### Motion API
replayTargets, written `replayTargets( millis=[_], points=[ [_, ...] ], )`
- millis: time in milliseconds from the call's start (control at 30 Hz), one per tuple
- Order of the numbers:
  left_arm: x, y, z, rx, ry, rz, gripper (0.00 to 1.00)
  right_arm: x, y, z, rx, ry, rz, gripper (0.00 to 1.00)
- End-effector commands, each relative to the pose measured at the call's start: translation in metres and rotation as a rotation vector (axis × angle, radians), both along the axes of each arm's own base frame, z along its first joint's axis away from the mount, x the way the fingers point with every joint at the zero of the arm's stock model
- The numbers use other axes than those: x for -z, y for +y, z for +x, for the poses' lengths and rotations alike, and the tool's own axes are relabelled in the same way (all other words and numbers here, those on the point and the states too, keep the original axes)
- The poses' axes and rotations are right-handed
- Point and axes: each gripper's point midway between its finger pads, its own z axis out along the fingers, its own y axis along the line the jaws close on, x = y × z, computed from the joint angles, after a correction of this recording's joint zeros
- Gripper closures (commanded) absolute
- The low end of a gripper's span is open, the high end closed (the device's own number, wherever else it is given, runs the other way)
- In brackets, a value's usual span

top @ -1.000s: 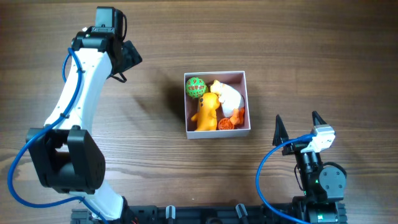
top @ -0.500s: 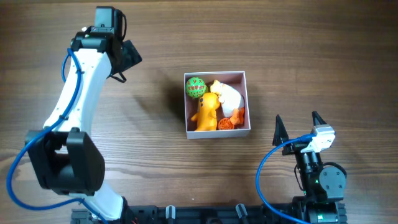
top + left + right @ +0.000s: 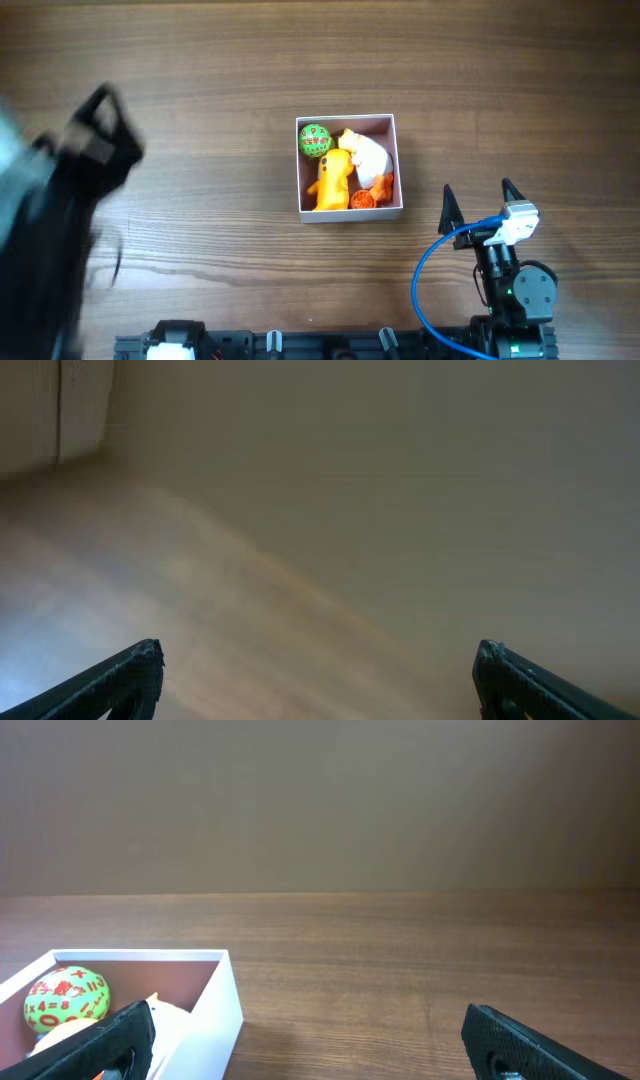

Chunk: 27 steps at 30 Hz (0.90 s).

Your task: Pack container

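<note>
At your far left, the left arm (image 3: 60, 220) is only a dark smear in the overhead view. Its wrist camera shows your left gripper (image 3: 318, 665) with the fingers spread wide. Nothing is between them and nothing is touched, and the wood beneath is blurred as well.

Near the middle of the table (image 3: 200, 60) the container (image 3: 350, 212) sits flat, square and white-walled. From overhead you see a green ball (image 3: 315, 140) in its upper left corner and a yellow toy (image 3: 332, 180) below that. A white toy (image 3: 368, 152) lies to the right, and a small orange piece (image 3: 375, 192) fills the lower right corner.

The ball carries orange-red figures. From the right wrist view they look like "x4=8", though the print is small and you should not trust that reading fully.

Your right gripper (image 3: 477, 200) stands off the container's lower right corner, apart from it. Its fingers are wide apart and hold nothing.
</note>
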Motion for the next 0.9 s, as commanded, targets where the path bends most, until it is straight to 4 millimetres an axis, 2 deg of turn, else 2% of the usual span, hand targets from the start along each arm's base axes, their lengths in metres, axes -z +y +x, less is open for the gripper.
replayTargets(
  millis=[0, 33, 67, 167, 233, 267, 367, 433, 733, 867],
  points=[
    [-0.034, 0.011, -0.085, -0.031, -0.224, -0.01, 0.0, -0.003, 0.0, -0.001, -0.002, -0.013, 0.012, 0.0],
    [-0.037, 0.014, -0.104, -0.042, -0.267, -0.013, 0.0, -0.003, 0.0, -0.001, -0.002, -0.013, 0.012, 0.0],
    [-0.039, 0.017, -0.131, -0.052, -0.324, -0.017, 0.0, -0.003, 0.0, -0.001, -0.002, -0.013, 0.012, 0.0],
    [-0.027, 0.021, -0.188, -0.052, -0.405, -0.022, 0.0, -0.003, 0.0, -0.001, -0.002, -0.013, 0.012, 0.0],
    [-0.003, 0.022, -0.212, -0.051, -0.385, -0.024, 0.0, -0.003, 0.0, -0.001, -0.002, -0.013, 0.012, 0.0],
    [0.006, 0.023, -0.218, -0.052, -0.365, -0.022, 0.0, -0.003, 0.0, -0.001, -0.002, -0.013, 0.012, 0.0],
    [0.043, 0.023, -0.225, -0.056, -0.25, -0.011, 0.0, -0.003, 0.0, -0.001, -0.002, -0.013, 0.012, 0.0],
    [0.064, 0.023, -0.222, -0.07, -0.173, -0.003, 0.0, -0.003, 0.0, -0.001, -0.002, -0.013, 0.012, 0.0],
    [0.125, 0.023, -0.209, -0.095, -0.104, 0.004, 0.0, -0.003, 0.0, -0.001, -0.002, -0.013, 0.012, 0.0],
    [0.136, 0.022, -0.189, -0.093, -0.082, 0.005, 0.0, -0.003, 0.0, -0.001, -0.002, -0.013, 0.012, 0.0]
  ],
)
